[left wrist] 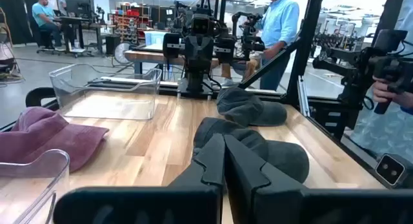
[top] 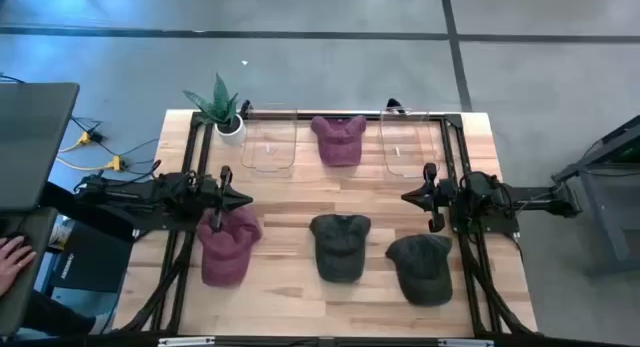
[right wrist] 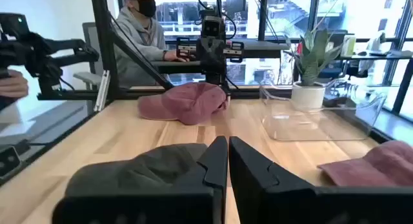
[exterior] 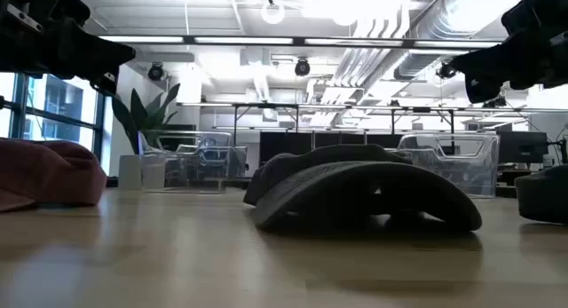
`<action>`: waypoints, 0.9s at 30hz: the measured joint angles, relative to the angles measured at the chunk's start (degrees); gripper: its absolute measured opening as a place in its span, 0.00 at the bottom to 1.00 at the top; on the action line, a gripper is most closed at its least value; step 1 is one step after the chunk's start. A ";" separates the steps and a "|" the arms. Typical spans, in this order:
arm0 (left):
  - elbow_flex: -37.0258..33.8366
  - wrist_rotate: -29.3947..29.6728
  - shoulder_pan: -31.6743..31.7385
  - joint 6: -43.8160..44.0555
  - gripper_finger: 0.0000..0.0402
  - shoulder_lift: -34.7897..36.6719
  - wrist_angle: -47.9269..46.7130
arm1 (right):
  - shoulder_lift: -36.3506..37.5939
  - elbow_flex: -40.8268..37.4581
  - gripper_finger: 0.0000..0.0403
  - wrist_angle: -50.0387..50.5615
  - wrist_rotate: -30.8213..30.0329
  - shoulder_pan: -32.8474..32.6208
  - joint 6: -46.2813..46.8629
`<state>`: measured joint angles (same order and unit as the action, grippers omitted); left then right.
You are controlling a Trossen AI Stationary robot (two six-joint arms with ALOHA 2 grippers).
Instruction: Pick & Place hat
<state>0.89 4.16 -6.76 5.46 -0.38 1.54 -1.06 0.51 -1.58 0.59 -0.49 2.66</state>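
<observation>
Currently, four hats are lying on the wooden table. Two maroon hats are showing: the rear maroon hat is sitting at the back edge between two clear bins, the left bin and the right bin, and the front maroon hat is lying at the front left. Two dark hats are occupying the front: the centre dark hat and the right dark hat, close beside each other but apart. A potted plant is standing at the back left corner, just beside the left bin.

The left end effector is hovering above the table, near the rear edge of the front maroon hat, with its fingers pressed together and gripping nothing. The right end effector is hovering over bare wood behind the right dark hat, with its fingers likewise together and gripping nothing. Both are pointing toward the table's middle, facing each other.

A person's hand is resting at the left edge of the high view, beside a dark monitor. People are showing in the room beyond the table in both wrist views
</observation>
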 joint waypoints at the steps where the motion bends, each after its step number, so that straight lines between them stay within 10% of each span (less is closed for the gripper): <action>1: 0.00 0.00 0.00 0.57 0.00 0.00 -0.02 | 0.00 0.00 0.03 -0.02 0.49 0.00 1.19; 27: 0.02 0.24 0.00 0.39 0.00 0.02 -0.39 | -0.09 0.02 0.00 -0.79 0.09 0.00 2.39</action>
<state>0.91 4.40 -6.76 5.85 -0.36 1.15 -1.15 0.54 -2.37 0.68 -0.49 5.05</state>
